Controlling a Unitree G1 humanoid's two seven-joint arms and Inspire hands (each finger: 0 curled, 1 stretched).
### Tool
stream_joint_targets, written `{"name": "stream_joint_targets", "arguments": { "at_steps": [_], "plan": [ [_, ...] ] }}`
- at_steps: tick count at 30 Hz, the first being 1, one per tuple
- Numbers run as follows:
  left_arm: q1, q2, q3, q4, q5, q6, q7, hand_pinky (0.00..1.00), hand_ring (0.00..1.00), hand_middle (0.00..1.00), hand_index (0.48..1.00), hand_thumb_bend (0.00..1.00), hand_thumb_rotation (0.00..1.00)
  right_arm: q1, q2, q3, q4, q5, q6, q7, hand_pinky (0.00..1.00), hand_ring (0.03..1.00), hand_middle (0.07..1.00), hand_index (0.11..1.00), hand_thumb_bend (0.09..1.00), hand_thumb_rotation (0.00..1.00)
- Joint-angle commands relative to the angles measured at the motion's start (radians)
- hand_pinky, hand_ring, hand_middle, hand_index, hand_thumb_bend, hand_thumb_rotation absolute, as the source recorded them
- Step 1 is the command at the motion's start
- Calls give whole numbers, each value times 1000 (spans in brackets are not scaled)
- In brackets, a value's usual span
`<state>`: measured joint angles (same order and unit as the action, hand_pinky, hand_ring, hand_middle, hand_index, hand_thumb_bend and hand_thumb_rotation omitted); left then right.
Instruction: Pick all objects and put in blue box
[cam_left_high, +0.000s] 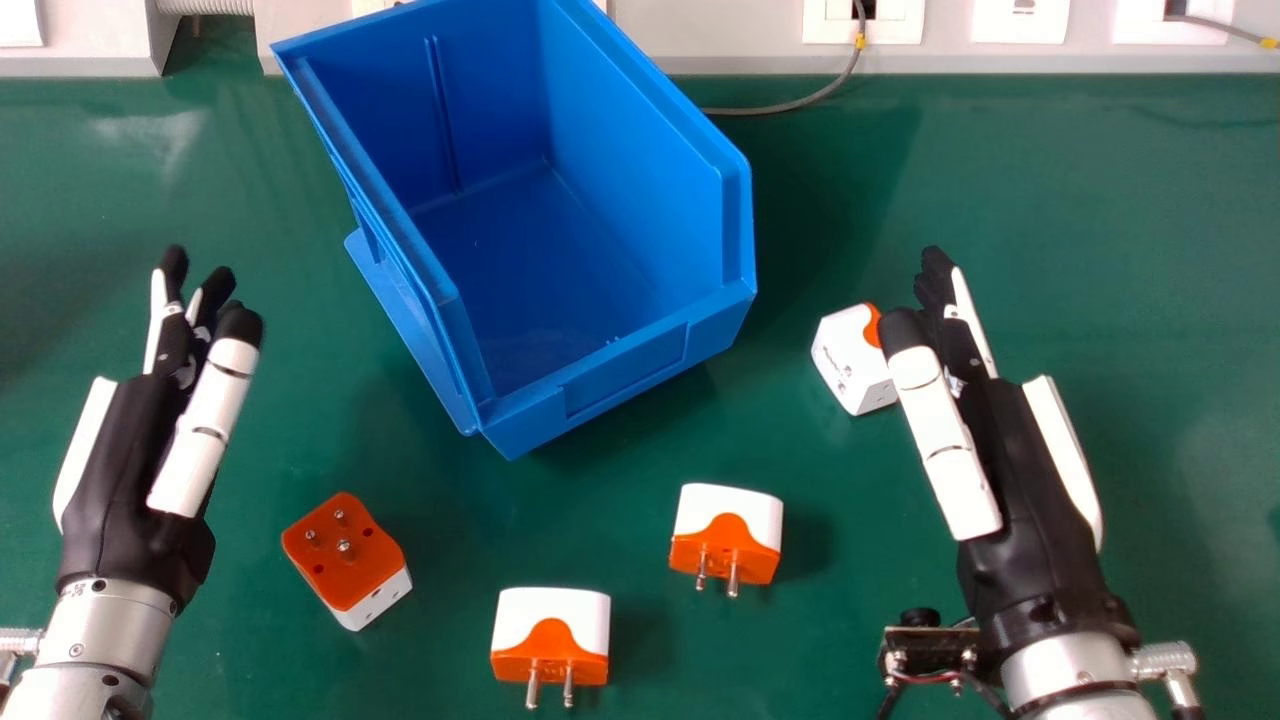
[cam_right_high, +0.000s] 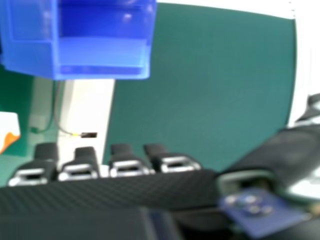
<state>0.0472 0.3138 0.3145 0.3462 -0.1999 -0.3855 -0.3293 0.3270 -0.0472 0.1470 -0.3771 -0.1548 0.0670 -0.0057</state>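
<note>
My right robot hand (cam_left_high: 1030, 500) holds nothing, its fingers extended and wide of the thumb, and my left robot hand (cam_left_high: 125, 470) is likewise straight-fingered and unladen; I take this as a ready posture, one on each flank so that either side of the work is within reach. The blue box (cam_left_high: 625, 370) stands on the table (cam_left_high: 1020, 170) beyond and between them, its low front lip turned towards me, which should spare me lifting things over the taller side walls. All four adapters are outside it, so the task looks unstarted. The pins-up adapter (cam_left_high: 347, 560) sits nearest my left; its prongs leave the sides free for a pinch. The front adapter (cam_left_high: 550, 635) and the middle adapter (cam_left_high: 727, 535) point their pins at me, so I would grip across their white bodies. The far adapter (cam_left_high: 855, 360) lies by my right thumb, seemingly the natural first pick, though a careless inward sweep could nudge it; whether they touch I can't tell.
</note>
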Motion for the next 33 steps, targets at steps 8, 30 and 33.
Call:
{"name": "stream_joint_targets", "arguments": {
  "at_steps": [8, 30, 33],
  "plan": [
    [16, 40, -12, -17, 68, -24, 20, 1000, 1000, 1000, 1000, 703, 838, -12, -7, -13, -13, -5, -32, 2, 942, 1000, 1000, 987, 377, 1000],
    [46, 5, -24, -66, 64, 2, 46, 1000, 1000, 1000, 1000, 719, 847, -7, -28, -70, -9, -23, -48, -11, 928, 1000, 1000, 982, 386, 1000],
    [50, -1, -30, -69, 66, 4, 57, 1000, 1000, 1000, 1000, 712, 846, -22, -30, -84, -4, -33, -21, -15, 934, 1000, 1000, 988, 375, 990]
  ]
}}
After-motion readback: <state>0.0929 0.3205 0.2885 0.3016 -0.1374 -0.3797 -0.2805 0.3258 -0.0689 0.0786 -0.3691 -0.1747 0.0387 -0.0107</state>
